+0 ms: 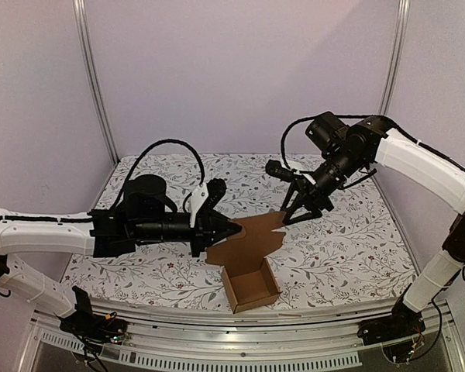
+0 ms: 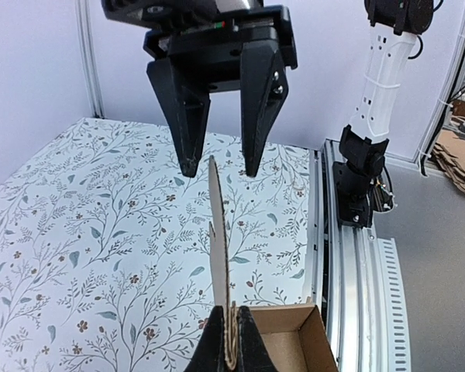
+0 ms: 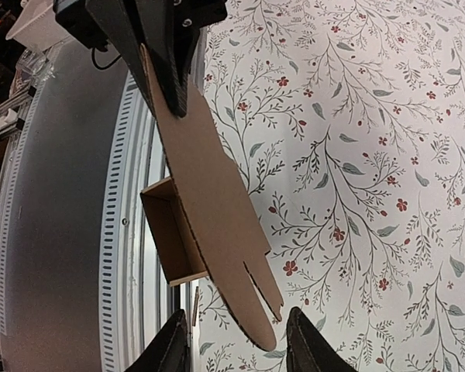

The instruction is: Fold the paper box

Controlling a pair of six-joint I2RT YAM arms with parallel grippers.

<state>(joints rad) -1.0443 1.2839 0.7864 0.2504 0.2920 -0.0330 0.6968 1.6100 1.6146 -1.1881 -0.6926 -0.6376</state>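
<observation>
So the paper box (image 1: 248, 262) is down at the front edge of the flowery table (image 1: 356, 248), roughly midway between the two arms. Can't tell whether its bottom actually rests on the cloth or hangs just above it.

It's only half folded. The tray (image 1: 252, 291) part is formed and open on top, and one big flat panel (image 1: 256, 239) rises from its back wall, leaning off toward the far side of the table.

The left gripper (image 1: 234, 230) comes in sideways from the left and is clamped tight on the left edge of that panel. In its own wrist camera the fingers (image 2: 213, 349) pinch the cardboard edge-on, with a corner of the tray just below and to the right.

The right gripper (image 1: 294, 211) reaches down from the far right with its jaws apart, straddling the panel's far tip, the bit with the small notched tab. From the left wrist view its two black fingers (image 2: 256, 116) hang either side of the cardboard's top edge with a gap on both sides, so it's loose, not gripping anything. The right wrist camera agrees: the panel runs diagonally down and ends between its own fingertips (image 3: 174, 353), seemingly touching neither.
</observation>
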